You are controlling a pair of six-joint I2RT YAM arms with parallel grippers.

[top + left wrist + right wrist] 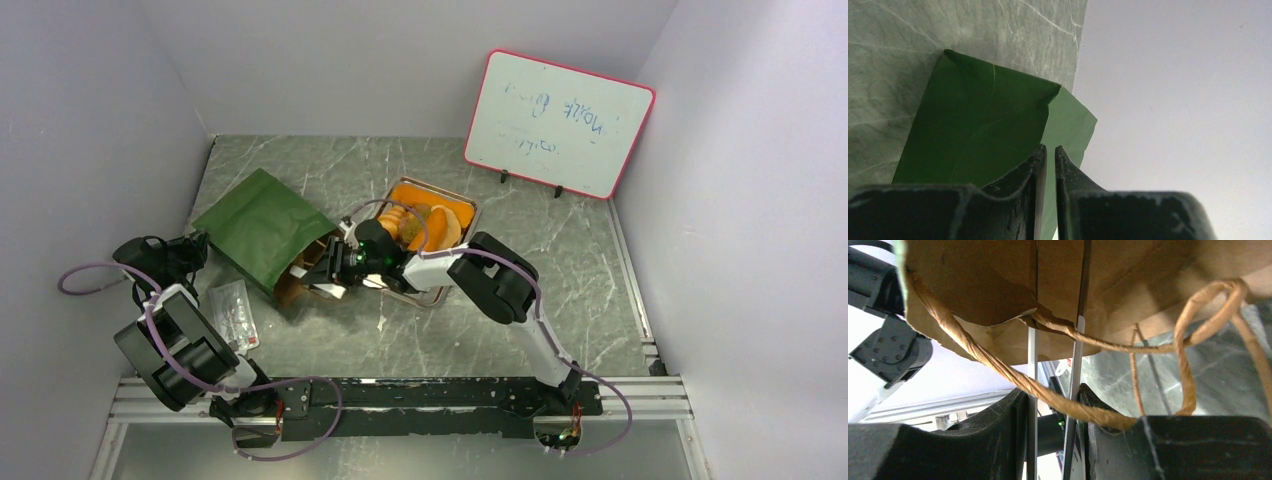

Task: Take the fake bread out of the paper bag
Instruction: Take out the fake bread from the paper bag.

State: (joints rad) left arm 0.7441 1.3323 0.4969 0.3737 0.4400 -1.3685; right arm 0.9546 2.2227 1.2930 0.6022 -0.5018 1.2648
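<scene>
Black rail [440, 395] fronts marbled grey table [600, 290] bearing paper bag [262, 228], white walls [330, 60] around.

Paper bag [262, 228] matt green; handles [998, 367] twisted paper.

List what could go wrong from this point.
The twisted handle lies across the right claw; pulling back could snag it and drag the paper bag along. The bag lies on its side with only the shut left claw at its closed end, so it may slide.
</scene>
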